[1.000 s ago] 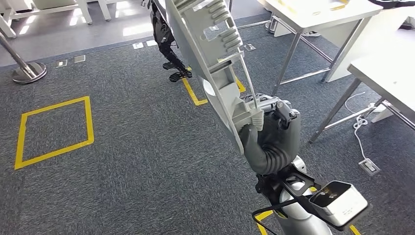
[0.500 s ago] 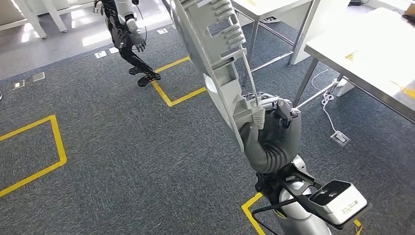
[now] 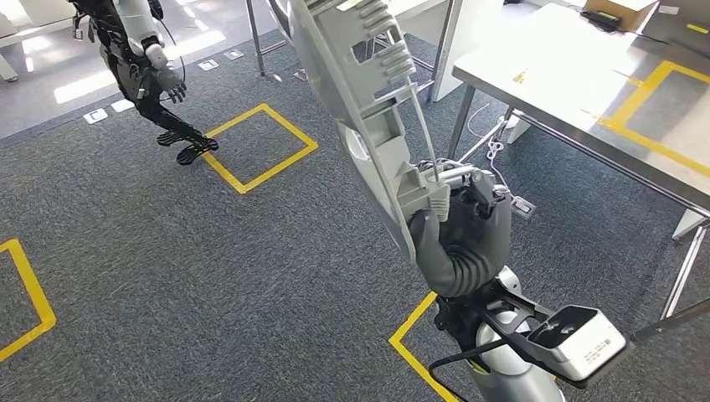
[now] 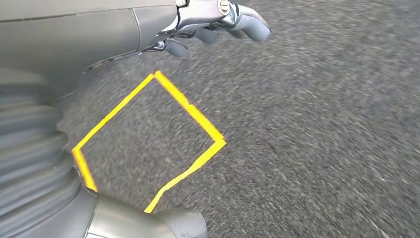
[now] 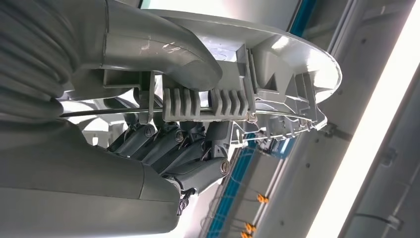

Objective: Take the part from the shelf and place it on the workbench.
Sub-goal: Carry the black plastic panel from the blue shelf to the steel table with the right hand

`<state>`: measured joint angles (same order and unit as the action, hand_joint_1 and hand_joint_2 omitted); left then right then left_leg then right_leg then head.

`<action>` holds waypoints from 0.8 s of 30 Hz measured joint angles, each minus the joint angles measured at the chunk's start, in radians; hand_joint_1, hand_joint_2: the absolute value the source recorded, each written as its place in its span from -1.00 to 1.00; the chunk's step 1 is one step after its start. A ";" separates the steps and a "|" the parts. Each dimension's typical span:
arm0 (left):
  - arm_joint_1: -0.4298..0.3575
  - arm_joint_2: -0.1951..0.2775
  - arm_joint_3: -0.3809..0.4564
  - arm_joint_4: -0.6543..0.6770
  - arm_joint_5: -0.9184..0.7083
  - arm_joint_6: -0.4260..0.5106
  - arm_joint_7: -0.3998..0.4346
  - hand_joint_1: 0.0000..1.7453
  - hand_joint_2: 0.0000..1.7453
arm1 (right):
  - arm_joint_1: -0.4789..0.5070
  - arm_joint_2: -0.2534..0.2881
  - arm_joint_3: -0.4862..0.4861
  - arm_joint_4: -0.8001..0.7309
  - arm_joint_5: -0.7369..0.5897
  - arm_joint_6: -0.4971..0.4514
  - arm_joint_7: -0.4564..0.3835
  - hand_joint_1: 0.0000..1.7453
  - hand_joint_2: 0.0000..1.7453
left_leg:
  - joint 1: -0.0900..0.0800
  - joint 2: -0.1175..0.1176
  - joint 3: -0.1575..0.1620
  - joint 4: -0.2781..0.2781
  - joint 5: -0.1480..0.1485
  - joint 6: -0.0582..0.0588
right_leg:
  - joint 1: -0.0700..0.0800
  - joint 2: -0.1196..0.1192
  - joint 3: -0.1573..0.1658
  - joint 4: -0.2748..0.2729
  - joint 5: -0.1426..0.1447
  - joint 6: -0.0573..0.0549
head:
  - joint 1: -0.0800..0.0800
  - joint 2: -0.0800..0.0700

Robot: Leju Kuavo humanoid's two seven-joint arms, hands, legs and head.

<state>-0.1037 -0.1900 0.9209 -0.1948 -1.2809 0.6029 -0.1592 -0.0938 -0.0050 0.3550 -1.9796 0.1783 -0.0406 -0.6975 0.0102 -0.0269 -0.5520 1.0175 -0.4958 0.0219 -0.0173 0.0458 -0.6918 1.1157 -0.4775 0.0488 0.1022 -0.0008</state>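
Note:
My right hand (image 3: 459, 228) grips the lower end of a long grey plastic part (image 3: 356, 92) with ribs and slots, holding it upright in the middle of the head view. In the right wrist view the thumb presses on the ribbed edge of the part (image 5: 277, 74) and the dark fingers (image 5: 168, 144) curl under it. The workbench (image 3: 586, 92), a pale table with yellow tape marks, stands to the upper right. My left hand (image 4: 218, 20) hangs over the grey carpet with its fingers loosely apart and nothing in it.
Another humanoid robot (image 3: 142, 67) stands at the upper left. Yellow tape squares (image 3: 255, 146) mark the grey carpet. A cable and a floor socket (image 3: 519, 205) lie under the workbench near its metal legs (image 3: 460, 121). A cardboard box (image 3: 615, 12) sits on the far table.
The whole picture has shifted left and down: the camera has turned right, bringing the workbench closer at the right. My right hand keeps the same grip on the part.

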 joint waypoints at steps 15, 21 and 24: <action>-0.007 -0.002 -0.012 -0.001 -0.019 -0.015 0.004 -1.00 1.00 | -0.011 0.000 0.008 0.005 0.004 -0.003 -0.001 0.90 1.00 | -0.014 0.105 -0.010 0.041 -0.041 -0.029 | 0.015 -0.066 0.087 -0.113 0.043 -0.056 | 0.006 0.000; -0.001 0.000 -0.017 0.000 -0.026 -0.020 0.005 -1.00 1.00 | -0.010 0.000 0.009 0.011 0.035 -0.016 -0.001 0.90 1.00 | 0.004 0.028 -0.107 0.250 -0.107 -0.047 | 0.007 0.010 0.085 -0.109 0.047 -0.060 | 0.005 0.000; -0.003 0.001 -0.017 0.001 -0.028 -0.020 0.003 -1.00 1.00 | -0.011 0.000 0.009 0.012 0.037 -0.017 0.000 0.90 1.00 | 0.021 -0.040 -0.027 0.069 -0.020 -0.057 | -0.001 0.054 0.079 -0.097 0.045 -0.043 | 0.003 0.000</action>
<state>-0.1064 -0.1885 0.9035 -0.1939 -1.3090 0.5826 -0.1560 -0.1049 -0.0046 0.3643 -1.9680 0.2154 -0.0575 -0.6980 0.0310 -0.0667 -0.5787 1.0865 -0.5158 -0.0348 -0.0180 0.1000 -0.6132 1.0188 -0.4327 0.0060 0.1050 -0.0005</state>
